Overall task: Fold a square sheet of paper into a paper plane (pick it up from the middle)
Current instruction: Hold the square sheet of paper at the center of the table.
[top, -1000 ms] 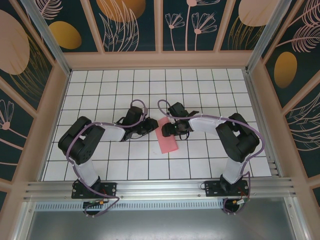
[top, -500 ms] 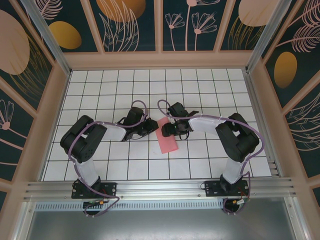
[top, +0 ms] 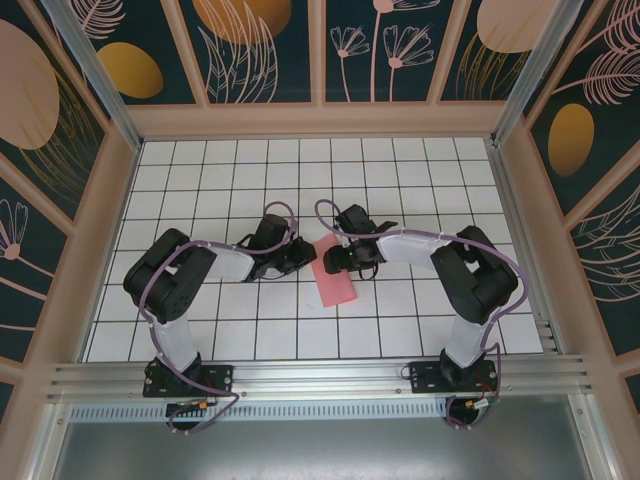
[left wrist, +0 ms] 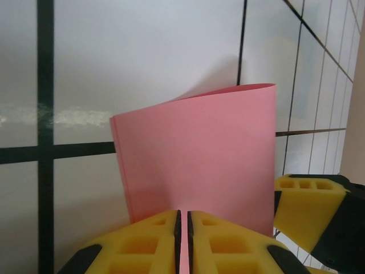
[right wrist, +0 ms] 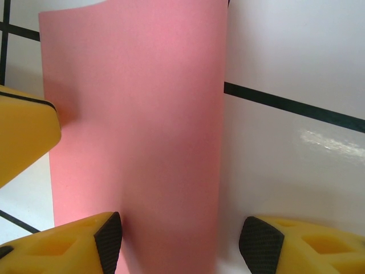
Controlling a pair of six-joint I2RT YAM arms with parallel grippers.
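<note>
Top external view: we see the folded pink sheet of paper [top: 335,280] mid-desk. Our left tool [left wrist: 182,220] is closing on its edge; our right tool [right wrist: 179,228] stands open astride it.

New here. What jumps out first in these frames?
A folded pink sheet lies mid-way across the white-tiled table, with both arms' tips meeting at its far end. In the left wrist view, the left gripper is closing on the sheet's edge and the paper arches up. The right gripper stands open, its yellow fingers straddling the sheet.
</note>
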